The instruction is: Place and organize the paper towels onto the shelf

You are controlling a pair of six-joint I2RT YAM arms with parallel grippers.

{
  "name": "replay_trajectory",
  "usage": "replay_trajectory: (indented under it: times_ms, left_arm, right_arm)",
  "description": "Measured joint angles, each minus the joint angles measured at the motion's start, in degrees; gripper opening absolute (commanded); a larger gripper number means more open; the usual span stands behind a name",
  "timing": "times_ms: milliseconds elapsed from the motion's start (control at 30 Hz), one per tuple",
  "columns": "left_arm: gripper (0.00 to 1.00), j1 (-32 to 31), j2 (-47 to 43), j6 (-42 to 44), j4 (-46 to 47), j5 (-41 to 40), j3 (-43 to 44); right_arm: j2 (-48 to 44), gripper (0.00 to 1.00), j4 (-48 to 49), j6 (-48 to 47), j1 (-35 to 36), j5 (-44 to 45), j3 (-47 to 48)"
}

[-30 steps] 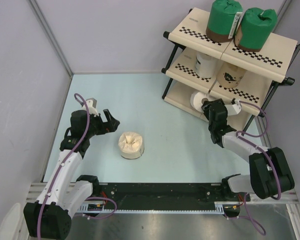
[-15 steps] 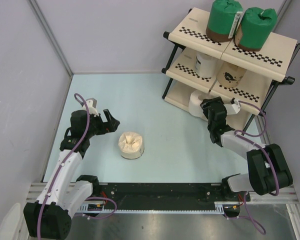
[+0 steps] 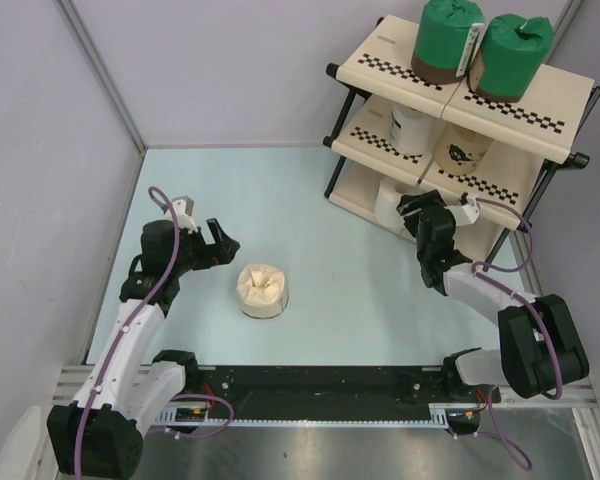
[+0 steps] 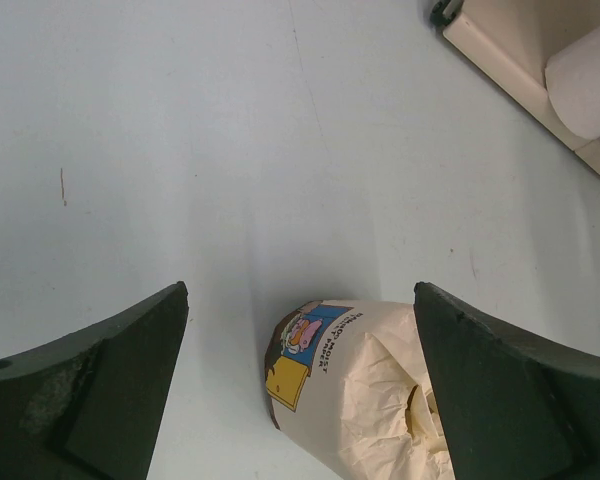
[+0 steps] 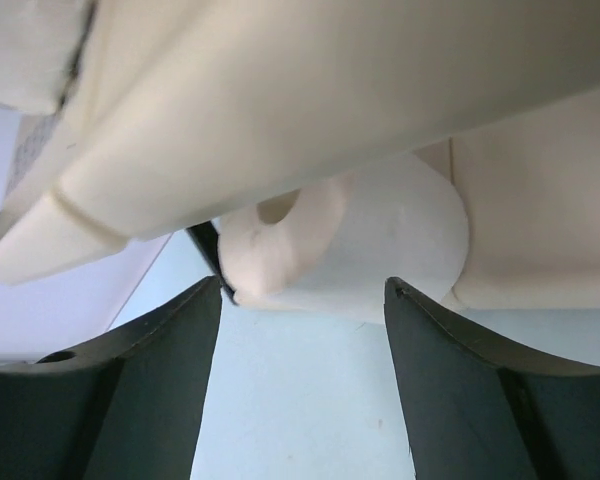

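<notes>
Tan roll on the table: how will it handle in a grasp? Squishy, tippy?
The tan roll probably squishes a little: its wrap is crumpled and puckered on top. Standing on its flat end, short and wide, it seems unlikely to roll or tip. Likely light; the open left pincer looks wide enough to span it.

Rolls half out of sight on the rack and at a picture's edge.
From above, the middle tier of the beige three-tier shelf with checkered strips [image 3: 485, 188] covers part of the bare white paper roll [image 3: 387, 203] below it, and the top tier hides the upper parts of two cream-wrapped rolls [image 3: 412, 128]. In the left wrist view the tan-wrapped roll [image 4: 365, 390] is cut by the lower edge, its label print too small to read.
</notes>
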Motion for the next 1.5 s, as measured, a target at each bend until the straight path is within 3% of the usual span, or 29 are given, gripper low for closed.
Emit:
replay_trajectory:
  times_ms: [333,533,667,900,1167,1500]
  left_arm:
    - [1.00,0.00,0.00,0.00,0.00,0.00,-0.02]
    - [1.00,0.00,0.00,0.00,0.00,0.00,0.00]
    - [1.00,0.00,0.02,0.00,0.00,-0.02,-0.02]
    - [1.00,0.00,0.02,0.00,-0.02,-0.11,0.00]
    - [1.00,0.00,0.35,0.00,-0.02,-0.17,0.00]
    - [1.00,0.00,0.66,0.02,-0.02,-0.17,0.00]
  right_arm:
    - [-12.35,0.71,-7.91,-6.25,8.57,-3.96,0.00]
    - [-16.33,0.72,-13.51,-11.17,20.04,-8.79,0.17]
    - [-12.63,0.73,-17.31,-14.86,27.56,-16.06,2.01]
    - [-1.86,0.75,-19.61,-18.64,34.05,-26.97,10.32]
    - [10.40,0.77,-21.99,-19.37,38.47,-27.32,22.58]
    - [19.37,0.77,-27.80,-18.91,40.48,-23.91,28.22]
